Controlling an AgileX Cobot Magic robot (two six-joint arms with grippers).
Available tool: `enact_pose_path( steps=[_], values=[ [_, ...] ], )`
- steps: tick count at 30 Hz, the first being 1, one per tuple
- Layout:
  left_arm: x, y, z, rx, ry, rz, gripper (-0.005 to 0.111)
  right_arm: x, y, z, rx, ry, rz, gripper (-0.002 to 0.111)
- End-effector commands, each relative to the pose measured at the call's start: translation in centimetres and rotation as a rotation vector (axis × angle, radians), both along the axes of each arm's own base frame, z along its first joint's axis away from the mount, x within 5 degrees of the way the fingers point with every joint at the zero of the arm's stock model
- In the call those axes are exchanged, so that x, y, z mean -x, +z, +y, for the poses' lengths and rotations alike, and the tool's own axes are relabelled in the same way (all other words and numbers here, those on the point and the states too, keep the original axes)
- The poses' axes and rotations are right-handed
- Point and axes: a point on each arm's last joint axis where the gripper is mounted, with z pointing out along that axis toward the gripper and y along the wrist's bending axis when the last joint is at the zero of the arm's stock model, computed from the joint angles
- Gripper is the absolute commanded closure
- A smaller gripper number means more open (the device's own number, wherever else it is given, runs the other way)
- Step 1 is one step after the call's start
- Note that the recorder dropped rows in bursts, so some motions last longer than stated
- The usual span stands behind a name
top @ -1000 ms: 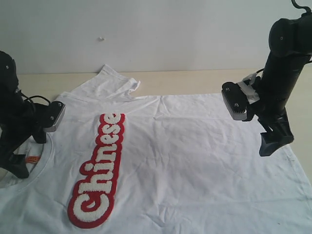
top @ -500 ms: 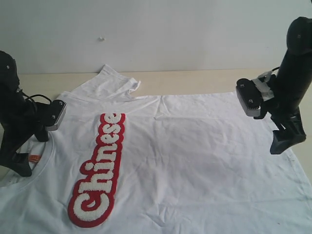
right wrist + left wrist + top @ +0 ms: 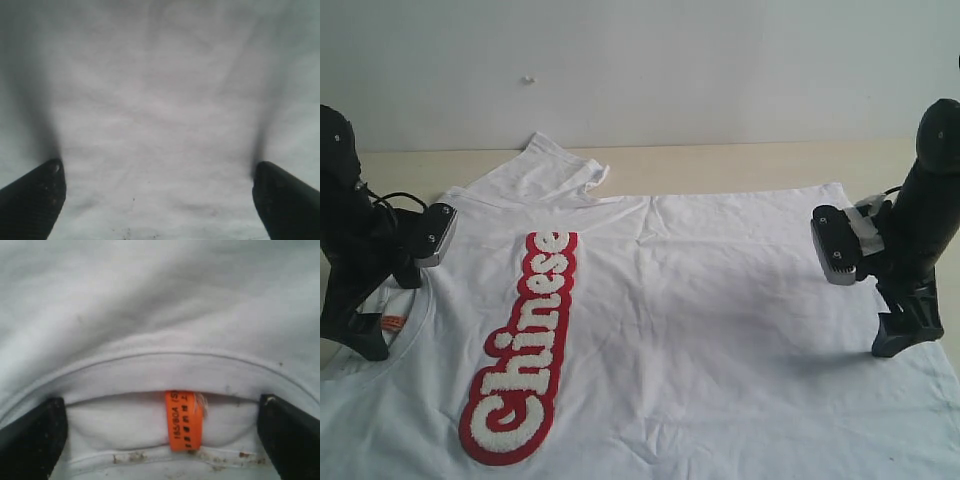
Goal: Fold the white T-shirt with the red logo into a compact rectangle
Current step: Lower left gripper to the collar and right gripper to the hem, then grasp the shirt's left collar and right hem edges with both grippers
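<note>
The white T-shirt (image 3: 720, 330) lies spread flat over most of the table, collar to the left, one sleeve (image 3: 545, 165) at the back. The red logo (image 3: 525, 345) runs as a long strip across the chest. My left gripper (image 3: 360, 345) stands open right over the ribbed collar (image 3: 160, 367), its fingers (image 3: 30, 435) wide on either side of the orange neck label (image 3: 184, 420). My right gripper (image 3: 900, 340) is open too, low over plain white cloth (image 3: 160, 125) near the hem on the right, nothing between its fingertips (image 3: 287, 200).
The beige table (image 3: 740, 165) shows as a strip behind the shirt, ending at a white wall (image 3: 640, 70). The shirt's hem runs close to the right edge of the exterior view.
My right arm has swung right and down, from above the shirt to its right edge. My left gripper has edged slightly along the collar.
</note>
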Motion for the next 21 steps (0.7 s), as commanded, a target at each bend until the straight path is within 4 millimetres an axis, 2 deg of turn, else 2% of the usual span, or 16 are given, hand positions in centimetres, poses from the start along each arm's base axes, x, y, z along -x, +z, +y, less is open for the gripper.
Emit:
enact_pose_path(
  steps=[1, 12, 13, 18, 21],
  values=[
    [0.1, -1.1, 0.0, 0.007, 0.019, 0.026, 0.002, 0.2, -0.8, 0.0, -0.020, -0.060, 0.036, 0.011],
    [0.1, -1.1, 0.0, 0.005, 0.038, 0.031, 0.002, 0.3, -1.7, -0.2, 0.004, -0.039, 0.079, 0.013],
    [0.1, -1.1, 0.0, 0.006, 0.038, 0.028, 0.002, 0.2, -1.8, -0.3, 0.006, -0.036, 0.090, 0.016],
    [0.1, -1.4, 0.0, 0.003, 0.070, 0.035, 0.002, -0.1, -1.9, -0.3, 0.011, -0.032, 0.084, 0.055],
    [0.1, -2.1, 0.0, 0.000, 0.074, 0.052, 0.011, -0.2, -1.9, -0.4, 0.022, -0.022, 0.077, 0.078]
  ],
)
